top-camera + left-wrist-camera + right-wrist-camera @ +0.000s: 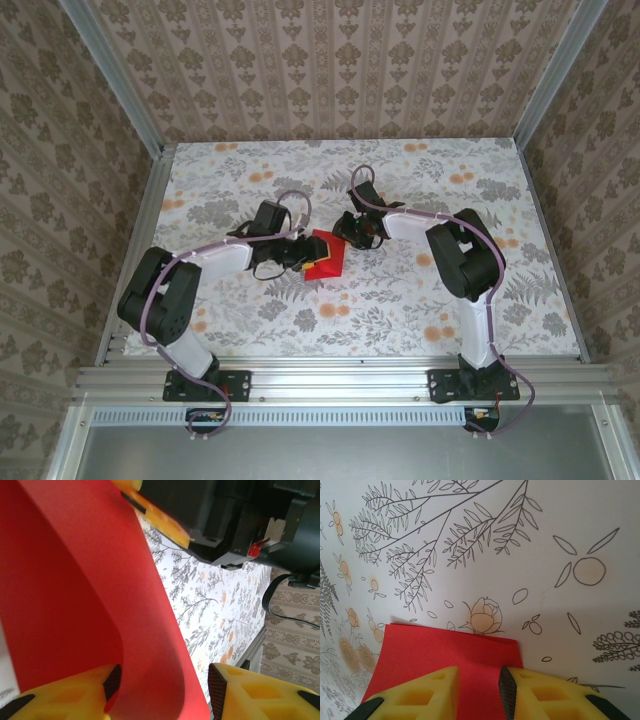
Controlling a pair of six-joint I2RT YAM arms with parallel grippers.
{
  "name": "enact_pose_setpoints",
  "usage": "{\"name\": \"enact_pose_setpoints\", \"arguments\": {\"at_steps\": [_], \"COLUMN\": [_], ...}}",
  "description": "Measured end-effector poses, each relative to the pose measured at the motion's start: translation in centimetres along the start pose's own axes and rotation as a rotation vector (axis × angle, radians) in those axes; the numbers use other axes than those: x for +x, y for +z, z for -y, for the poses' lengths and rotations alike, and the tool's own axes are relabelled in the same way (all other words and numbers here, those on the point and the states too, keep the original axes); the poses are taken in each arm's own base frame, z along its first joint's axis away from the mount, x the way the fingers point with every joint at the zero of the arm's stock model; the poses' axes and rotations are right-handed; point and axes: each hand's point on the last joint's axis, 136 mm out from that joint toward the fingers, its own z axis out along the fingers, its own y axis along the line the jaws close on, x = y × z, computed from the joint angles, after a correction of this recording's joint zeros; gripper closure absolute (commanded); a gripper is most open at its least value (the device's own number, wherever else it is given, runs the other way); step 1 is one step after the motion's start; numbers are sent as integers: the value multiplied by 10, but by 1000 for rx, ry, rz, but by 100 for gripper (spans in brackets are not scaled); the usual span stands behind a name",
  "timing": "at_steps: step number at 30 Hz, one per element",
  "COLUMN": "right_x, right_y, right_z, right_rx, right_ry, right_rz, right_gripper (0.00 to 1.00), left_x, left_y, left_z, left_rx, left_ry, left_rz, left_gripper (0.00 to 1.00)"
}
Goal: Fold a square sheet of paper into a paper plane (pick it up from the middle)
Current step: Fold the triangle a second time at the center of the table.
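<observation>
On the table (420, 300), the square sheet of paper (326, 258) is seen curled between widely parted fingers (65, 697) of the left gripper (164, 680), grip not discernible; its flat part is overlapped by the right gripper (479, 680), fingers slightly parted

Robot lab work cell — bare aluminium-profile frame (340, 380), wallpaper-patterned panels (340, 60) as walls, floral-print table (420, 310) fenced in between

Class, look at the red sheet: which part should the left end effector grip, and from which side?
Probably the upright curled flap of the square sheet of paper, pinched across its thin wall from the left arm's side: it stands between the open fingers of the left end effector, while the right end effector sits on its flat end.
</observation>
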Motion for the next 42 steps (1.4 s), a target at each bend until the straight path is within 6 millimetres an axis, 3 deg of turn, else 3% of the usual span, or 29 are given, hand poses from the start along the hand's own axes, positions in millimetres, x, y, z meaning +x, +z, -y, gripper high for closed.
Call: {"name": "enact_pose_setpoints", "arguments": {"at_steps": [10,18,24,30,38,42], "right_x": [1,1,1,1,1,3], "right_y": [0,0,0,0,0,-2], "right_z": [0,0,0,0,-2,-5], "right_rx": [-2,-2,-2,-2,-17,-44], "right_ry": [0,0,0,-3,-4,-18], "right_rz": [-3,-3,-3,-4,-13,-17], "right_gripper": [68,68,68,68,68,68], "left_x": [-6,0,18,25,21,22], "left_y": [10,10,-5,-11,-10,-8], "left_z": [4,5,5,2,-33,-50], "left_rx": [66,90,90,71,-88,-154], "left_ry": [50,98,123,120,20,-20], "left_rz": [7,-2,-2,5,40,39], "left_gripper": [35,44,48,61,87,93]}}
